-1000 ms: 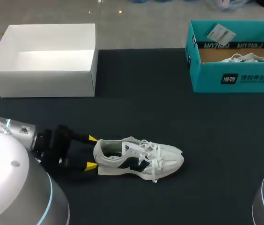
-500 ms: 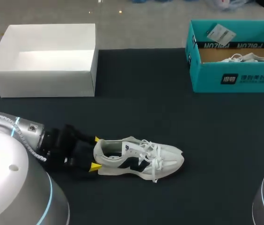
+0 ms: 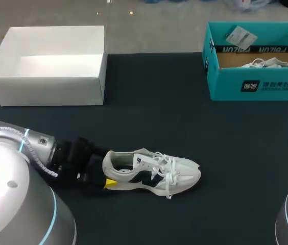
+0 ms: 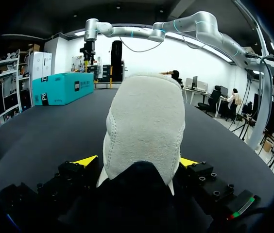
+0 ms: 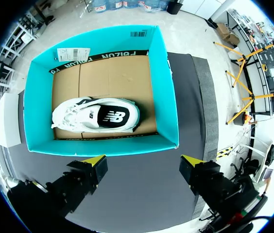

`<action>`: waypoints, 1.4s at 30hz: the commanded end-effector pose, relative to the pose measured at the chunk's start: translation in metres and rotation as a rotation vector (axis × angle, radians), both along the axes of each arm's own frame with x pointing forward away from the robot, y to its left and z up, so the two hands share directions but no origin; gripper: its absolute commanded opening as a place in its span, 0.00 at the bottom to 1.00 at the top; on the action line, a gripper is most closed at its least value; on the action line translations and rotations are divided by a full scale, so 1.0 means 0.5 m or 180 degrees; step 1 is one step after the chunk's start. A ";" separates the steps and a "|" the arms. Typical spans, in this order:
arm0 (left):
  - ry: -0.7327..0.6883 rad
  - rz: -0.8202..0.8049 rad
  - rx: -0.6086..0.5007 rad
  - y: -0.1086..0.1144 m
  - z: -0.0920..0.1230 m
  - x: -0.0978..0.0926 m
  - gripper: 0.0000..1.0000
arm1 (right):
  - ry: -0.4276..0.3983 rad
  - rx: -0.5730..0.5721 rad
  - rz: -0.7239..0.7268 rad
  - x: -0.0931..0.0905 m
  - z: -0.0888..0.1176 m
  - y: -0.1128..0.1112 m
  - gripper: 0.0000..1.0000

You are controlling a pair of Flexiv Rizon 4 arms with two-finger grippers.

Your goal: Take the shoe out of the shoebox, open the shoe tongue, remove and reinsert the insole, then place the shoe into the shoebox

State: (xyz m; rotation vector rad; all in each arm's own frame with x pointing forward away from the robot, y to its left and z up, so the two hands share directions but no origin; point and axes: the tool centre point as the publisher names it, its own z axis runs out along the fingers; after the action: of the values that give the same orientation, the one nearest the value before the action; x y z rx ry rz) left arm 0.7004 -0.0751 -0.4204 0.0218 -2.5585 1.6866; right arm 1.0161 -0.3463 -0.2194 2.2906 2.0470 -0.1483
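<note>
A white and navy shoe [image 3: 151, 172] lies on its sole on the dark table [image 3: 149, 112], toe to the right. My left gripper [image 3: 108, 168] is open and straddles the heel; one yellow fingertip [image 3: 111, 182] shows at the near side. In the left wrist view the grey heel [image 4: 144, 126] fills the gap between the fingers of the left gripper [image 4: 137, 162]. My right gripper [image 5: 142, 161] hangs open above the teal shoebox [image 5: 166, 97], where a second shoe [image 5: 95, 116] lies on its sole on brown cardboard. The teal shoebox [image 3: 256, 84] stands at the back right.
An open white box [image 3: 49, 76] stands at the back left of the table. A paper tag [image 3: 240, 35] lies inside the teal shoebox. Bare dark table lies between the shoe and both boxes.
My left gripper has slid right toward the shoe, so its open fingers now sit on both sides of the heel. The shoe has stayed put.
</note>
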 end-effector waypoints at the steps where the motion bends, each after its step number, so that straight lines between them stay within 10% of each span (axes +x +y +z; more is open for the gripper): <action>1: -0.0003 0.0032 0.0022 -0.011 -0.006 -0.007 1.00 | -0.0012 -0.0002 -0.0001 -0.003 -0.001 0.000 1.00; 15: -0.0010 0.0171 0.0024 -0.025 -0.019 -0.013 1.00 | -0.0012 -0.0002 -0.0001 -0.003 -0.001 0.000 1.00; 17: -0.0007 0.0172 0.0024 -0.025 -0.021 -0.011 0.34 | -0.0012 -0.0002 -0.0001 -0.003 -0.001 0.000 1.00; 19: -0.0001 0.0175 0.0025 -0.024 -0.021 -0.010 0.00 | -0.0012 -0.0002 -0.0001 -0.003 -0.001 0.000 1.00; 42: 0.0040 0.0203 0.0022 -0.020 -0.020 -0.009 0.00 | 0.0070 -0.0223 -0.0035 -0.001 -0.014 0.034 1.00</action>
State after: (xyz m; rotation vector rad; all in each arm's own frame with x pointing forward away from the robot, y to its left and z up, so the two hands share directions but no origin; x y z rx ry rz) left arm 0.6965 -0.0844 -0.4286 0.1114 -2.5769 1.6963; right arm 1.0134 -0.3462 -0.2223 2.2939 2.0320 -0.1830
